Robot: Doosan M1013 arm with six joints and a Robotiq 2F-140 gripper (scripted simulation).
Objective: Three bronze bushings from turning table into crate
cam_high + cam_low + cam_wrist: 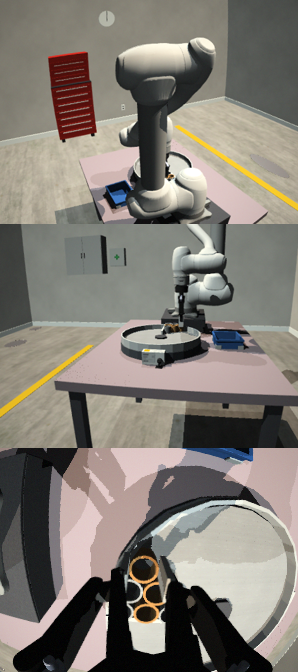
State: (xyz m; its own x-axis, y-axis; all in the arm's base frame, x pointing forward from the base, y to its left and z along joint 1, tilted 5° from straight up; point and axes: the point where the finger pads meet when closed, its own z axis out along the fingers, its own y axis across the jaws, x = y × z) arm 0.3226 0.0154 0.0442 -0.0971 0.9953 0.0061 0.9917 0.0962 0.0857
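Observation:
The round grey turning table [161, 339] stands on the pink table, with the blue crate [228, 338] to its right. In the wrist view my gripper [144, 563] reaches down at the table's rim [220, 577], with a tight cluster of bushings between its fingers: a bronze bushing [144, 569] at the fingertips, a dark one [154, 592], a pale one beside it, and two more bronze ones [147, 612]. The fingers are shut on a bronze bushing of this cluster; which one they press on is hard to tell. The cluster shows in the exterior view [172, 327] under the gripper [180, 319].
The arm's base [183, 317] stands behind the turning table, and the arm hides most of it in the top view [180, 159]. A small control box [153, 356] sits at the table's front. A black hub [160, 336] marks its middle. The crate also shows in the top view [118, 191].

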